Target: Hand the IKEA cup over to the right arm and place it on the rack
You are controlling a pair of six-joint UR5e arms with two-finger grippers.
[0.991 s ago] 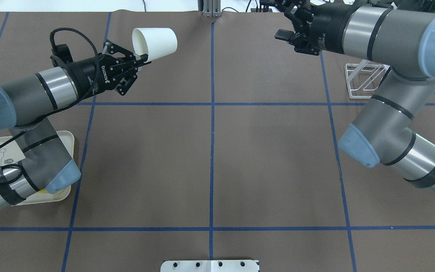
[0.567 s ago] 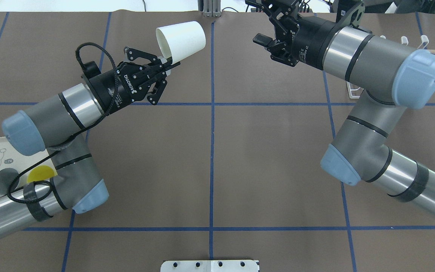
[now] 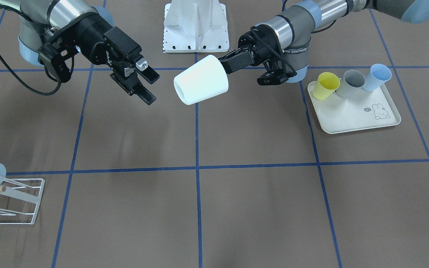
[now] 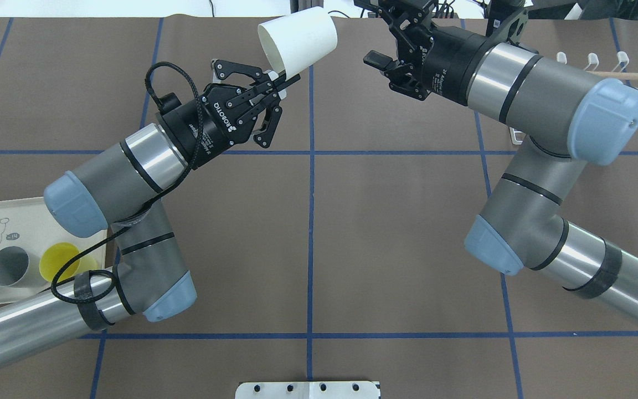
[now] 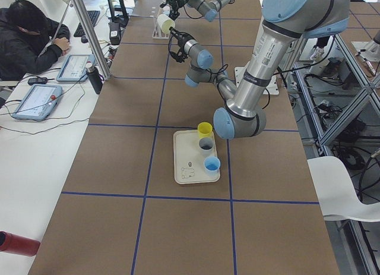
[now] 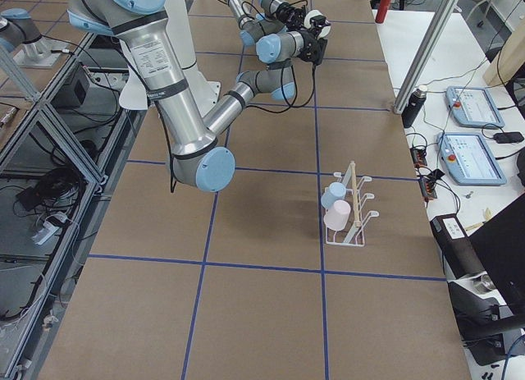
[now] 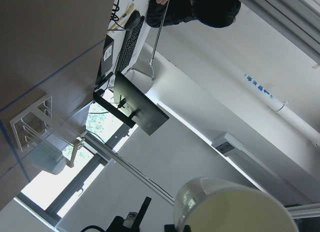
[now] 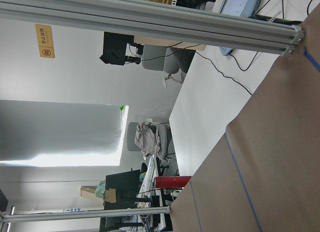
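My left gripper [image 4: 283, 83] is shut on the rim of a white cup [image 4: 297, 40] and holds it tilted, high over the table's far centre line. In the front-facing view the cup [image 3: 200, 79] points its base down and toward the right gripper [image 3: 151, 88], which is open and empty with a small gap between them. The right gripper [image 4: 372, 32] sits just right of the cup in the overhead view. The white wire rack [image 3: 13, 201] stands at the table's far right, with its dowel [image 4: 629, 73] behind the right arm. The left wrist view shows the cup [image 7: 235, 207] close up.
A cream rabbit tray [image 3: 352, 115] on the robot's left holds a yellow, a grey and a light-blue cup. The rack [image 6: 353, 216] carries a light-blue cup and a pink cup. The right arm's elbow hangs over the rack side. An operator sits beyond the table's far edge.
My left arm has swung the white cup right and away toward the centre line. My right gripper has moved left toward it and stays open.
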